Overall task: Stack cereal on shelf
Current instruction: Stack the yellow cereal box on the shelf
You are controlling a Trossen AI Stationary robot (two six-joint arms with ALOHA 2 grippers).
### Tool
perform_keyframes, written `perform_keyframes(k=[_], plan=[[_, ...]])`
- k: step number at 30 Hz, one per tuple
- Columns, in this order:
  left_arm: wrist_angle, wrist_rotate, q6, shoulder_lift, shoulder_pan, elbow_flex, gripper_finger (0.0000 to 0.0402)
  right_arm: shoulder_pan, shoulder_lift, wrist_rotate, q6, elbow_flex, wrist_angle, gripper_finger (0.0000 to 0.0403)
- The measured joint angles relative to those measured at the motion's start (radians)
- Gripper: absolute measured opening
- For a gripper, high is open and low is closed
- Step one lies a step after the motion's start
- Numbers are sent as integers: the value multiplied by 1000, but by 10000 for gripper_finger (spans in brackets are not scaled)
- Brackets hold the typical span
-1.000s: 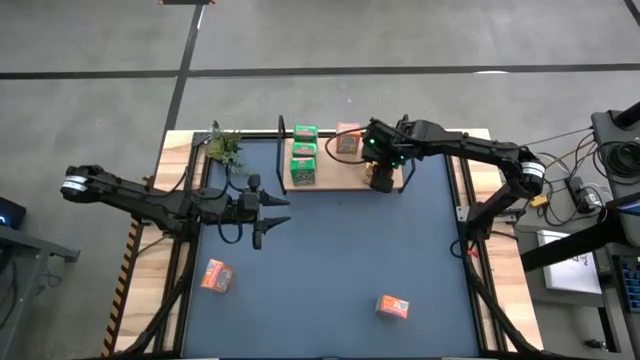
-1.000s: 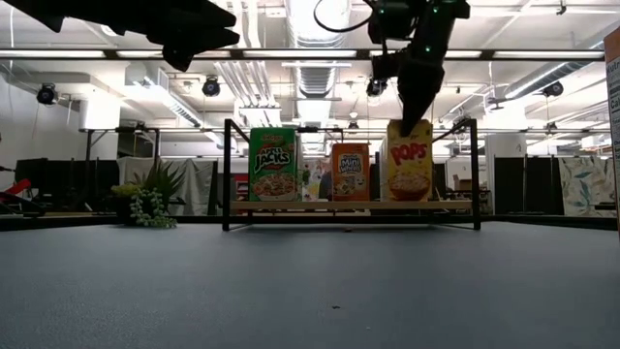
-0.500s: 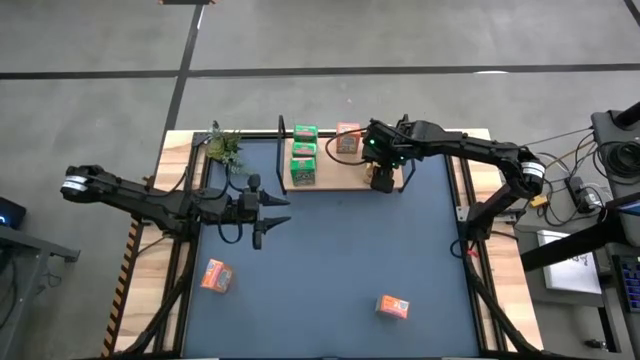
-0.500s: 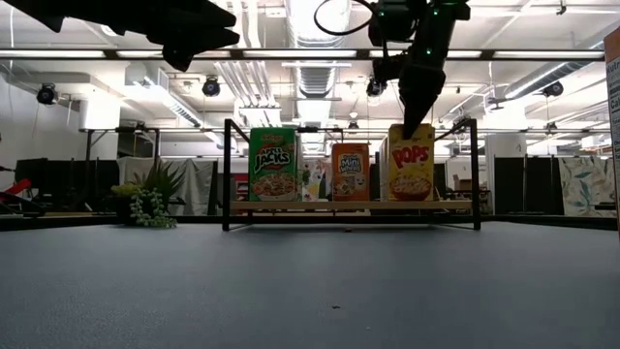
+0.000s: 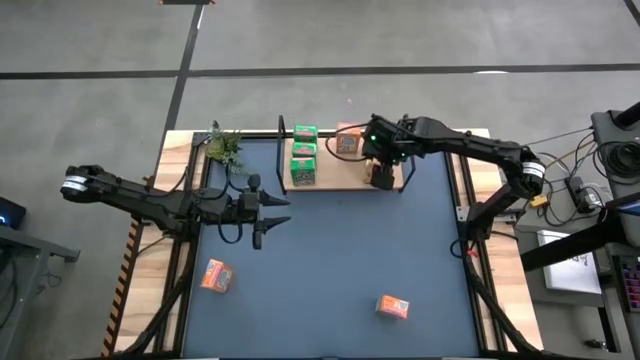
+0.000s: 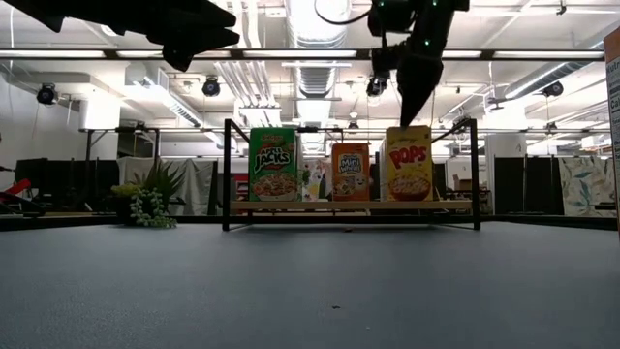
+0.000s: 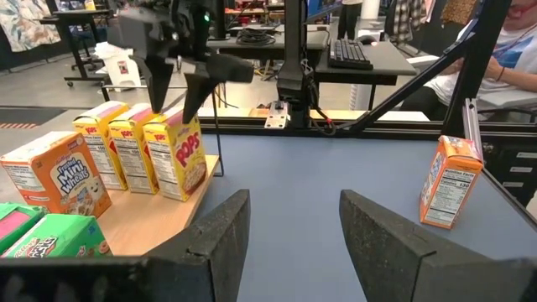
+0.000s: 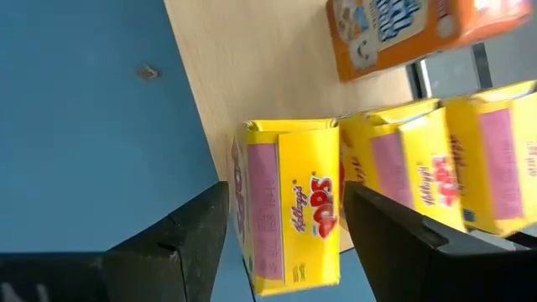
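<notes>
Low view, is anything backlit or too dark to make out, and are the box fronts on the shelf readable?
Low view: both arms are black silhouettes against bright ceiling strip lights; the right pincer shows only as an outline above the yellow box; the box fronts on the shelf are evenly lit and readable; the bare mat in front looks soft.

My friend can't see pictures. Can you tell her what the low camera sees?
Three cereal boxes stand upright on a wooden shelf: green box, orange box, yellow box. The right gripper hangs just above the yellow one, fingers open, not touching. A small plant sits left.
</notes>
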Motion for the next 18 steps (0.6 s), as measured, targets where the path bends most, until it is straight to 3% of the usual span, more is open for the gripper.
perform_keyframes(k=[8, 18], plan=[[0, 0, 0, 0, 0, 0, 168, 17, -2, -2, 34, 76, 7, 206], [-2, 0, 0, 0, 0, 0, 168, 18, 72, -2, -22, 74, 141, 61]])
